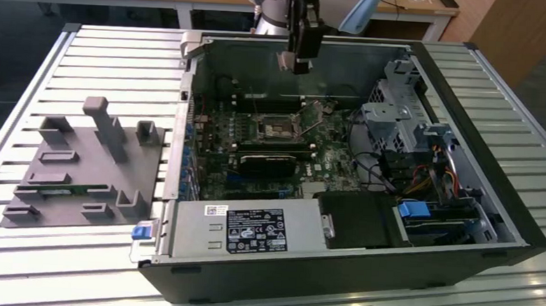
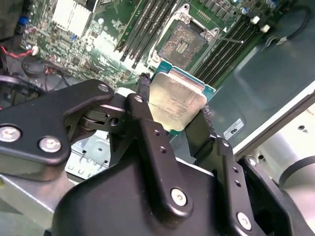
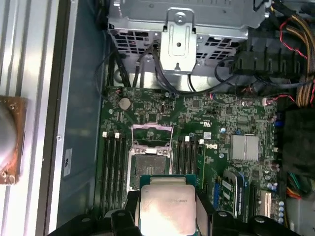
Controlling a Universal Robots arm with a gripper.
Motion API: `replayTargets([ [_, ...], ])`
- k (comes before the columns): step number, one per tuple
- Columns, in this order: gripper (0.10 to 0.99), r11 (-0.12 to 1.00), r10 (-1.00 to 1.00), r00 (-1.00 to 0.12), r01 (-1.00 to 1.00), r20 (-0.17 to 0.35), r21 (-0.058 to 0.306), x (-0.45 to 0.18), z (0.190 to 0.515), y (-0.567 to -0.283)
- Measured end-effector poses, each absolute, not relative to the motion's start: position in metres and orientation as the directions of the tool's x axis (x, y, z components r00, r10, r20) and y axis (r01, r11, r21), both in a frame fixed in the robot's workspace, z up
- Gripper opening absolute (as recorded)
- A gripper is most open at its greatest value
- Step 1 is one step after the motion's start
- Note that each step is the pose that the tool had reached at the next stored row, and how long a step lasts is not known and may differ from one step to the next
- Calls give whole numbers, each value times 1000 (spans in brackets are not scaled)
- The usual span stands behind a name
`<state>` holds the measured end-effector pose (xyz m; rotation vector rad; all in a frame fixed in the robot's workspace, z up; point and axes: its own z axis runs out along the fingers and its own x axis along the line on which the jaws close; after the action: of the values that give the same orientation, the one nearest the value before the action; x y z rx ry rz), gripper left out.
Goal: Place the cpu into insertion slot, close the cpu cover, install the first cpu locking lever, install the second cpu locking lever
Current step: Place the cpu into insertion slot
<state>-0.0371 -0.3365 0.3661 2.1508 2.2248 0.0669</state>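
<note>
Gripping the cpu by two opposite edges, the pincer is clenched on it and hangs in the upper middle of the exterior view, over the open computer case on the slatted counter. The chip is held clear of the insertion slot, which lies bare in the green motherboard near that frame's centre. In the first wrist view the cpu cover appears swung open beside the slot. Step one looks to be in hand, with nothing seated yet. Seating, I judge, calls for squaring the chip's edges to the socket rim and a level, gentle descent.
</note>
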Motion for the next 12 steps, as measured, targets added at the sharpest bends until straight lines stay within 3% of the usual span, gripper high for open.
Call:
replayTargets([
  [12,541,25,1000,-25,998,-3,64,-37,359,-337],
])
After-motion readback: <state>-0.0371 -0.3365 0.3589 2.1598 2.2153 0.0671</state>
